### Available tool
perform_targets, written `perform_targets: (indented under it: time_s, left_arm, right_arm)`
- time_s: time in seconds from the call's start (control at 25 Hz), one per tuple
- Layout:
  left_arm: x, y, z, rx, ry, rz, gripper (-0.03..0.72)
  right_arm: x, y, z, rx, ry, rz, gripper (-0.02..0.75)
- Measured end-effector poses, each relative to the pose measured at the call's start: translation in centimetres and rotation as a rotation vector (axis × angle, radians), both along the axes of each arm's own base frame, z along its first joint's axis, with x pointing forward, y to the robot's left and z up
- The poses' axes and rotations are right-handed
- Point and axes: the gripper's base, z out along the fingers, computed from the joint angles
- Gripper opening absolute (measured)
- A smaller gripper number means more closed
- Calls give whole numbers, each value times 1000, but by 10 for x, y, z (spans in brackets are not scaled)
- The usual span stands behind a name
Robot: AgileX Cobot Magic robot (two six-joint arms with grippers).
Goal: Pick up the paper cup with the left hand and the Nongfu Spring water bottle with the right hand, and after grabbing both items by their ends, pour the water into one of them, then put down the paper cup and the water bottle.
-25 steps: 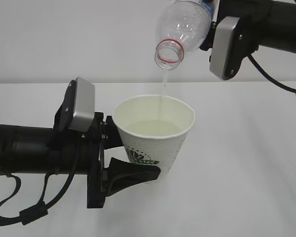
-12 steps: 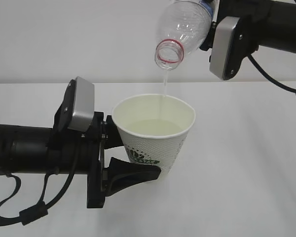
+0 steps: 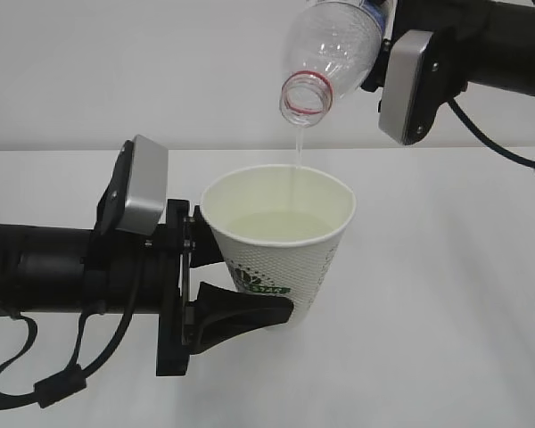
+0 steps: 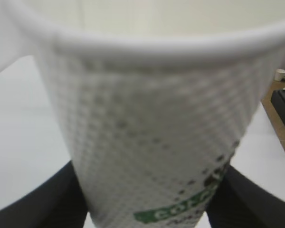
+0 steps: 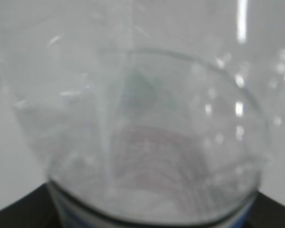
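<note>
Clamped low around the paper cup (image 3: 281, 241), the left hand (image 3: 209, 308) holds it clear of the white table (image 3: 446, 312), rim under the spout. Beyond and above, the right hand (image 3: 388, 40) grips the tipped Nongfu Spring water bottle (image 3: 330, 53), a thin thread of water (image 3: 296, 153) falling in. Best keep the tilt gentle and the cup steady. Since a second ago the cup has risen slightly; the stream continues.
</note>
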Motion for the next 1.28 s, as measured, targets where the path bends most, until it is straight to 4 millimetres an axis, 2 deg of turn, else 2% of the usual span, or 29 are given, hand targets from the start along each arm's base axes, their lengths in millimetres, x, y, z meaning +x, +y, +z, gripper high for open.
perform_targets:
  time_s: [1.28]
  left_arm:
    - [0, 0, 1, -9, -1, -5, 494]
  right_arm:
    - [0, 0, 0, -14, -21, -1, 449]
